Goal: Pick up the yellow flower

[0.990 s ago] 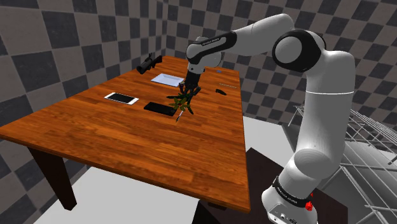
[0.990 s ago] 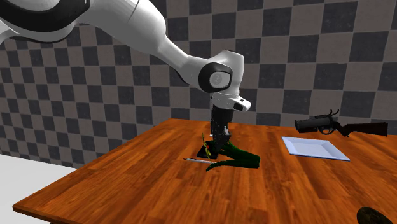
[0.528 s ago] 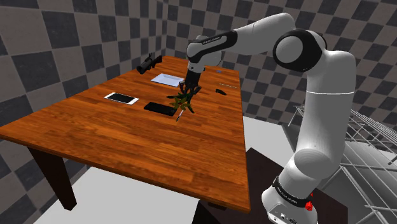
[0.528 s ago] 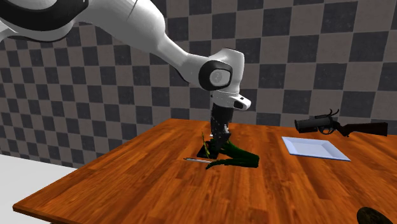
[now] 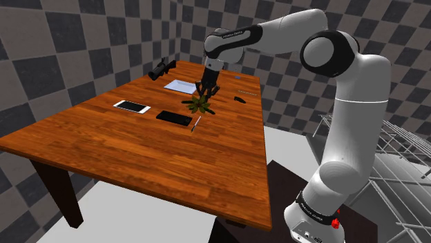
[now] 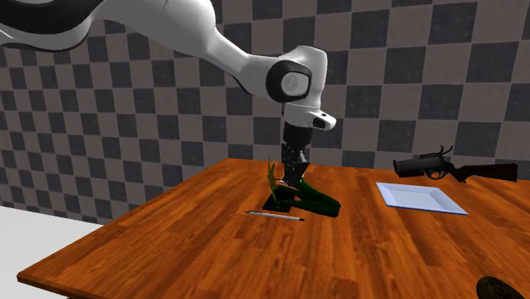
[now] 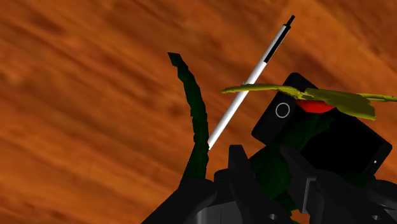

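Note:
The flower [image 5: 201,103] is a bunch of long dark green leaves with yellow petals [image 7: 331,98] and a red centre. My gripper [image 5: 206,92] is shut on its stem, holding it a little above the wooden table [image 5: 124,148]. In the second exterior view the flower [image 6: 307,198] hangs from the gripper [image 6: 291,184], its leaves drooping toward that view's right. In the wrist view the black fingers [image 7: 238,167] clasp the green stem [image 7: 197,121] over the tabletop.
Under the flower lie a white pen [image 5: 195,123] and a black phone [image 5: 173,117]. A white phone [image 5: 131,106], a white shallow tray [image 5: 180,85], a dark pistol [image 5: 163,67] and a small dark object [image 5: 239,100] also lie on the table.
The gripper has risen with the flower clasped in it; the leaves have lifted off the table, away from the pen. The arm's wrist stands higher.

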